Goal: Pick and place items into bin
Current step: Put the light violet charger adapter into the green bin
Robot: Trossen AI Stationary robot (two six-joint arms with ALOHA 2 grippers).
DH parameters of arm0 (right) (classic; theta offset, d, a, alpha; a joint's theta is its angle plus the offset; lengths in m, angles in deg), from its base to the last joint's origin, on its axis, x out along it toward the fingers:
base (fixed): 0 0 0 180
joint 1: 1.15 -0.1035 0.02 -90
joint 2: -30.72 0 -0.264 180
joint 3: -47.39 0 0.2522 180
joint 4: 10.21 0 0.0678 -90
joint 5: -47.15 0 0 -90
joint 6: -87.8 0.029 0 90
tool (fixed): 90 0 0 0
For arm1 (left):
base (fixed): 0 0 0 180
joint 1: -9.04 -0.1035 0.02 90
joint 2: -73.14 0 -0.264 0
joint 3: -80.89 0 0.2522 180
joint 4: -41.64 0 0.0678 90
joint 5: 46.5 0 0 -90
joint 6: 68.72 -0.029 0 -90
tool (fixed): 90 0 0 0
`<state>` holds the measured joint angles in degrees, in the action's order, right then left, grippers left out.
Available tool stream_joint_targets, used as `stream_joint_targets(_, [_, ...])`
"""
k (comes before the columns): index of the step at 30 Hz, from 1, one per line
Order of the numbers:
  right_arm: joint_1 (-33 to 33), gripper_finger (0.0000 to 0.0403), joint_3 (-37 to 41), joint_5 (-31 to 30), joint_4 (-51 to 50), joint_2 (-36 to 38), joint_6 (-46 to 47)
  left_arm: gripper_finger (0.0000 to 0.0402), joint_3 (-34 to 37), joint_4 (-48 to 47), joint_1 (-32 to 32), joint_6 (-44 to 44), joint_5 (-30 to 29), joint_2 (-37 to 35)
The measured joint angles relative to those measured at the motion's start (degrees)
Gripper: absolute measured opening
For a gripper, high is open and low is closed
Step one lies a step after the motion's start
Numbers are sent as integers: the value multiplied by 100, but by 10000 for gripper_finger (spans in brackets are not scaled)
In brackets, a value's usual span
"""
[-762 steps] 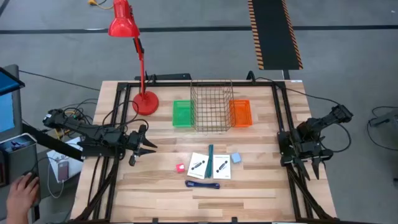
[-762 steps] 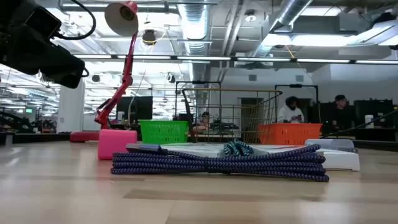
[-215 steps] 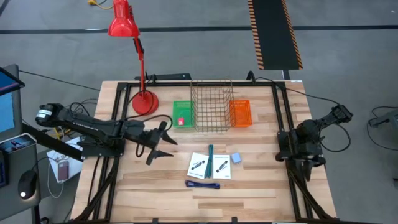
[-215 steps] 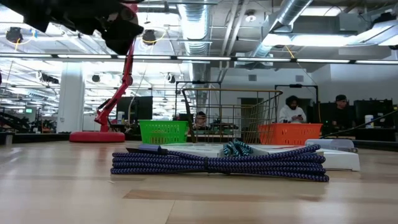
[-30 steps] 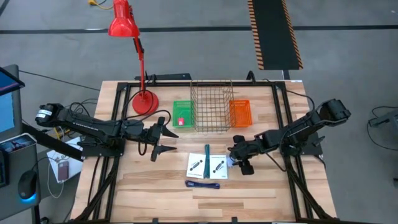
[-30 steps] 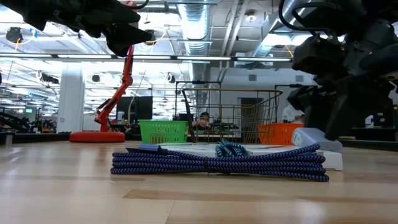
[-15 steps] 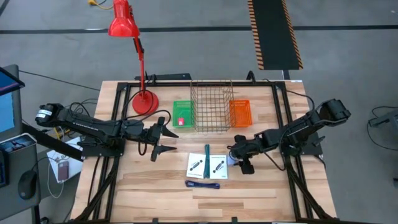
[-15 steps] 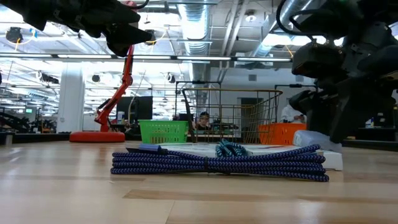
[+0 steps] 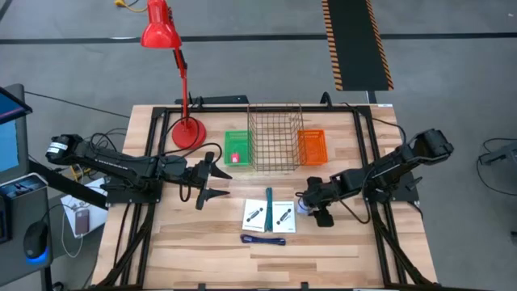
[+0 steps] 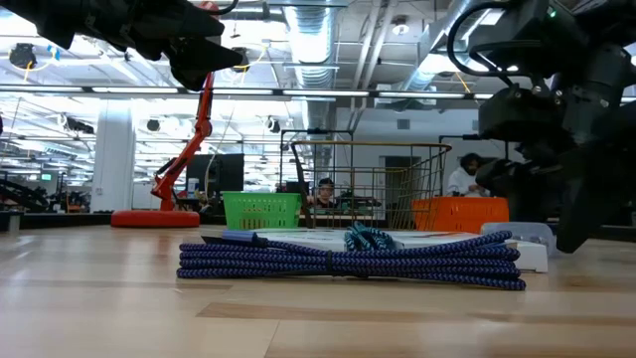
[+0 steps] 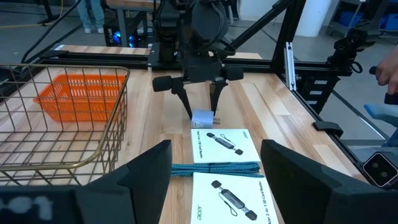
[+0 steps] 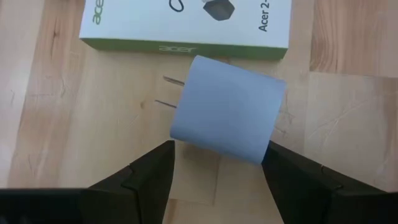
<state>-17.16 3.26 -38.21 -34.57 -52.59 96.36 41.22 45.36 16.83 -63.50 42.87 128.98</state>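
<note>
My right gripper [image 9: 308, 206] is open and points down over the pale blue square block [image 12: 227, 118], which lies flat on the table beside a white card and has two prongs. Its fingers stand on either side of the block, as the left wrist view [image 11: 202, 117] also shows. My left gripper [image 9: 212, 182] is open and empty, above the table left of the cards. Two white cards [image 9: 257, 213] [image 9: 283, 214] lie side by side. The teal cable [image 9: 268, 198] lies between them and the blue-purple strap [image 9: 262, 239] in front of them. The small red block [image 9: 235, 158] lies in the green bin [image 9: 237, 139]. My right gripper's fingers [image 12: 155, 171] come from above and stand close on two opposite sides of the pale blue block's body [image 12: 186, 134]. The block lies on the table. I cannot tell whether the fingers touch it.
A wire basket [image 9: 275, 121] stands at the back middle between the green bin and an orange bin [image 9: 312, 147]. The red desk lamp's base [image 9: 187, 133] stands at the back left. Bare wood lies along the near edge.
In the low view, my right gripper has come down and in from the table's right side over the pale blue block.
</note>
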Motion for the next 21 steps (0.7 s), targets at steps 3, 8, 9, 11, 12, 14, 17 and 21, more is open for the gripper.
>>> stream_joint_targets(3, [2,235,0,-3,8,0,-2,235,0,0,0,0,0,1])
stream_joint_targets(8, [2,234,0,-9,35,2,40,235,0,0,0,0,0,-1])
stream_joint_targets(9, [2,235,0,-11,37,2,89,235,0,0,0,0,0,-1])
stream_joint_targets(11, [2,235,0,-11,43,4,220,235,0,0,0,0,0,0])
stream_joint_targets(12, [2,235,-2,-11,51,4,297,235,0,0,0,0,0,-1])
stream_joint_targets(14, [2,235,-2,-3,52,4,398,235,0,0,0,0,-1,-1])
stream_joint_targets(17, [-2,235,-7,0,56,7,513,235,0,0,0,0,0,-1])
stream_joint_targets(21, [2,236,-11,70,58,7,622,235,0,0,0,0,0,-1])
